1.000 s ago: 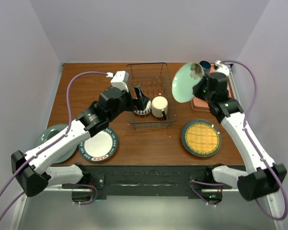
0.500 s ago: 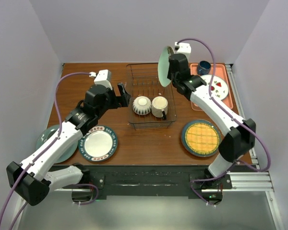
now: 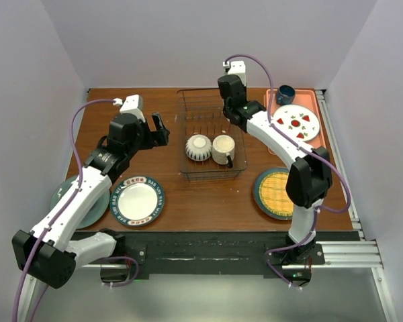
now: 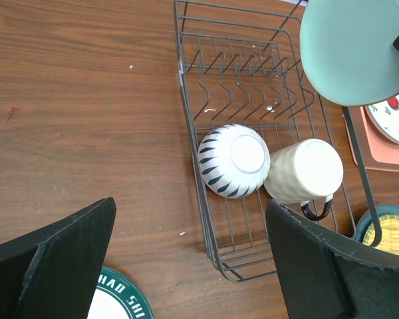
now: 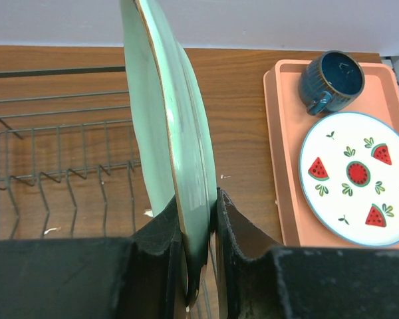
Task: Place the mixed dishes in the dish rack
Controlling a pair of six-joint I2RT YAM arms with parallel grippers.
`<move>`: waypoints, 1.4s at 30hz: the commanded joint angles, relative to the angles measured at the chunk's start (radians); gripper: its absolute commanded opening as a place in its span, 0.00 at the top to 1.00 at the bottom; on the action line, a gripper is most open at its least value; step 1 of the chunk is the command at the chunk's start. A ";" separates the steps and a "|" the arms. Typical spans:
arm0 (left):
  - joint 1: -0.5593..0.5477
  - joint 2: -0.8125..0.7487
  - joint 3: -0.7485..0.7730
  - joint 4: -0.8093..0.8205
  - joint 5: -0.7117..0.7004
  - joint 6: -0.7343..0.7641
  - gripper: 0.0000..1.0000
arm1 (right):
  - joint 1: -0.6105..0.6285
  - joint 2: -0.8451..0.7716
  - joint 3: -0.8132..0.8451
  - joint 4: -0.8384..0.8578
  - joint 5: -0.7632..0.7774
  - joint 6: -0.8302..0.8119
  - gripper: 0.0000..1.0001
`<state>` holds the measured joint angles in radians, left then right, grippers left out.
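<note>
Near edge of surface: blue-rimmed plate at left, dark green plate beside it under left arm; waffle-patterned plate at right
Left jaws spread wide, empty, over bare wood left of rack
Rack's near half: striped bowl bottom-up, touching cream mug
Right jaws clenched on rim of pale green plate, upright, above rack's far prongs
Far right: tray with watermelon plate, blue cup
</note>
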<state>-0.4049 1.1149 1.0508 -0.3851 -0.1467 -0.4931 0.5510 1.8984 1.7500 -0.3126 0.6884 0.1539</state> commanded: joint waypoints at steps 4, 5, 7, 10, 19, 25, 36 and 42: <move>0.024 0.020 0.009 0.020 0.055 0.042 0.00 | 0.017 0.017 0.082 0.170 0.080 -0.057 1.00; 0.026 0.019 0.006 0.022 0.058 0.042 0.00 | 0.018 0.024 0.082 0.167 0.077 -0.057 1.00; 0.029 0.022 -0.002 0.031 0.071 0.041 0.00 | 0.023 0.042 0.080 0.159 0.079 -0.047 1.00; 0.032 0.026 -0.008 0.037 0.087 0.044 0.00 | 0.032 0.067 0.078 0.150 0.080 -0.033 1.00; 0.037 0.023 -0.026 0.048 0.099 0.039 0.00 | 0.070 0.168 0.149 0.071 0.183 0.006 1.00; 0.040 0.029 -0.032 0.049 0.107 0.037 0.00 | 0.070 0.179 0.181 -0.016 0.195 0.079 0.81; 0.044 0.033 -0.029 0.048 0.107 0.036 0.00 | 0.069 0.142 0.181 -0.111 0.194 0.141 0.19; 0.046 0.025 -0.029 0.051 0.117 0.036 0.00 | 0.070 0.070 0.152 -0.138 0.137 0.168 0.01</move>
<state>-0.3664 1.1469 1.0187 -0.3744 -0.0540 -0.4744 0.6170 2.0949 1.9060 -0.4339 0.8440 0.2760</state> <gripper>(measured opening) 0.997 0.959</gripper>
